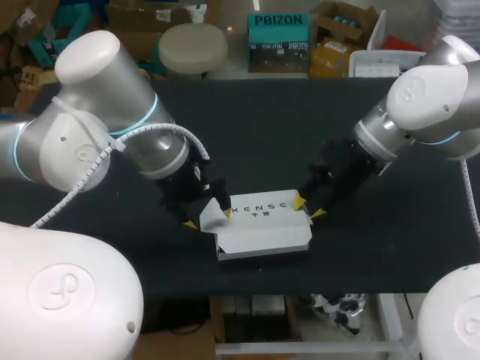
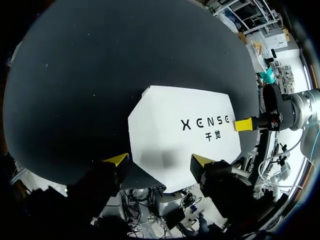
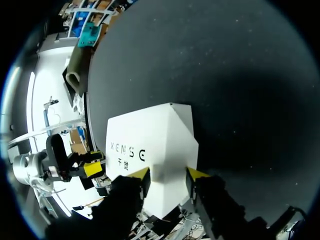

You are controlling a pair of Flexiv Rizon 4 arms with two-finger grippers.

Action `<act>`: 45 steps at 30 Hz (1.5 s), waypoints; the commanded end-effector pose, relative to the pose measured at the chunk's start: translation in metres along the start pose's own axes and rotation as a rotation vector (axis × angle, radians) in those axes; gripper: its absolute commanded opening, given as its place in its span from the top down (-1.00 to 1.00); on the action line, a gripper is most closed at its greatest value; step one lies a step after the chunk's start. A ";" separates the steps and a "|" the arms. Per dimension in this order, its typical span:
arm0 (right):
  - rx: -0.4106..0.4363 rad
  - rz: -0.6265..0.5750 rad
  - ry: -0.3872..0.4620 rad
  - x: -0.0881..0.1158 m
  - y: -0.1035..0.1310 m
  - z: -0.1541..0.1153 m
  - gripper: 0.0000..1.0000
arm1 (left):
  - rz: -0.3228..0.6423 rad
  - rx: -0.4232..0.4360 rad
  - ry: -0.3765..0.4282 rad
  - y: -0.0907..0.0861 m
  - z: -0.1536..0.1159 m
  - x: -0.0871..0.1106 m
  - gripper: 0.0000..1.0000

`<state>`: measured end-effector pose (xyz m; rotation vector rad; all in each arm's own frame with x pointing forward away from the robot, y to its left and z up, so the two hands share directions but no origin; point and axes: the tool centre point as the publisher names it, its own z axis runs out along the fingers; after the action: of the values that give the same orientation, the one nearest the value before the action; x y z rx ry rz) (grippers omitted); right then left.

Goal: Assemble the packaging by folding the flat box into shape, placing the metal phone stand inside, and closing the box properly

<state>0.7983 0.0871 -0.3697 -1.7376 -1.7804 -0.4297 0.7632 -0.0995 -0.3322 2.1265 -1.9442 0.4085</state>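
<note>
The white box (image 1: 262, 225) lies near the black table's (image 1: 255, 127) front edge, its long axis running left-right. The left gripper (image 1: 206, 215) is closing on its left end and the right gripper (image 1: 308, 208) clasps its right end: 1 hold.

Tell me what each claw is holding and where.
Only the right claw holds the white box: the left claw is still closing on the end flap on its side, the right claw grips the opposite end.

Bright even light, soft shadow on box (image 2: 182, 132)
</note>
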 end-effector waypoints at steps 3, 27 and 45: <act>0.000 -0.002 -0.006 0.004 -0.001 0.000 0.04 | -0.006 -0.007 -0.058 -0.001 -0.007 0.006 -0.38; -0.005 -0.002 -0.057 0.013 -0.007 -0.008 0.06 | -0.016 -0.095 -0.012 -0.008 0.021 0.005 -0.02; 0.072 0.020 -0.189 0.001 -0.005 0.011 0.07 | -0.007 -0.085 -0.018 -0.002 0.027 0.000 -0.05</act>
<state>0.7865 0.0926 -0.3696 -1.8039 -1.8899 -0.2049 0.7674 -0.1085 -0.3561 2.0848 -1.9247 0.2993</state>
